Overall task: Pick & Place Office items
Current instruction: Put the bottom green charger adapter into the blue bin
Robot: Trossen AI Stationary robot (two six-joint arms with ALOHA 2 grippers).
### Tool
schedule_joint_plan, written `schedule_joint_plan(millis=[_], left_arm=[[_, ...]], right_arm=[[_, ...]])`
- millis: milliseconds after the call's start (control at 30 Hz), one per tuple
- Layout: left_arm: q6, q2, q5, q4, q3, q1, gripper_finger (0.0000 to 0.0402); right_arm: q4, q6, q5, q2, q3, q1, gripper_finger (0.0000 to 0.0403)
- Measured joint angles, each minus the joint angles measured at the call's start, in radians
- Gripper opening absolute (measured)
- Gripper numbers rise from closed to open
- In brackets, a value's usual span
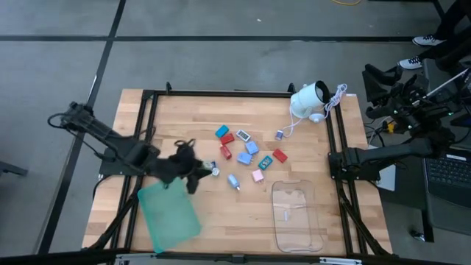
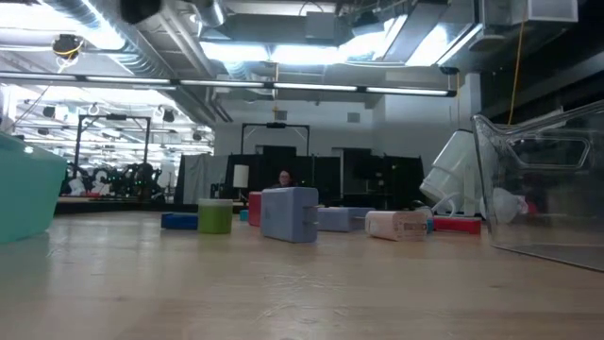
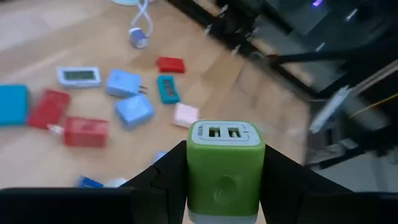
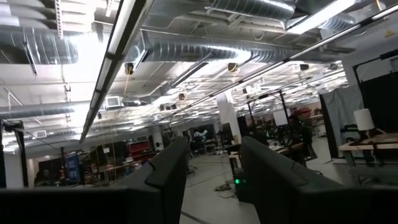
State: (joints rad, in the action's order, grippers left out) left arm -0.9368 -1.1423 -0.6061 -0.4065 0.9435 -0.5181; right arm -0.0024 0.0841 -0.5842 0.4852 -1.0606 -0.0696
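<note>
A pale wooden table [image 1: 221, 213] stands mid-frame. At its left, the left gripper [image 3: 224, 186] pinches a green USB charger block [image 3: 224, 158] between both fingers, above the green tray [image 1: 169, 213] edge. Best to centre it over the tray before letting go (a drop at the rim could bounce out). Other office items [image 1: 246, 154] lie mid-table. The right gripper [image 4: 214, 180] waits at the table's right edge, fingers apart, holding nothing.
</note>
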Motion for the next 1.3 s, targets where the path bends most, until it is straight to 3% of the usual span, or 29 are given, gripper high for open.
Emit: schedule_joint_plan(millis=[200, 600, 867, 1200, 1300], left_arm=[[-0.241, -0.007, -0.011, 0.111, -0.151, -0.189, 0.0143], [-0.636, -0.15, 0.119, 0.091, -0.168, -0.446, 0.0143], [-0.8, -0.198, 0.356, -0.15, -0.168, -0.474, 0.0143], [-0.846, -0.21, 0.447, -0.255, -0.168, -0.471, 0.0144], [-0.86, -0.22, 0.448, -0.248, -0.168, -0.471, 0.019]], right_arm=[[-0.005, -0.032, 0.024, 0.028, 0.0, 0.0, 0.0155], [0.002, -0.051, 0.027, 0.081, 0.0, 0.0, 0.0155], [0.002, -0.053, 0.027, 0.097, 0.0, 0.0, 0.0155], [0.002, -0.073, 0.027, 0.097, 0.0, 0.0, 0.0155], [0.002, -0.071, 0.027, 0.097, 0.0, 0.0, 0.0155]])
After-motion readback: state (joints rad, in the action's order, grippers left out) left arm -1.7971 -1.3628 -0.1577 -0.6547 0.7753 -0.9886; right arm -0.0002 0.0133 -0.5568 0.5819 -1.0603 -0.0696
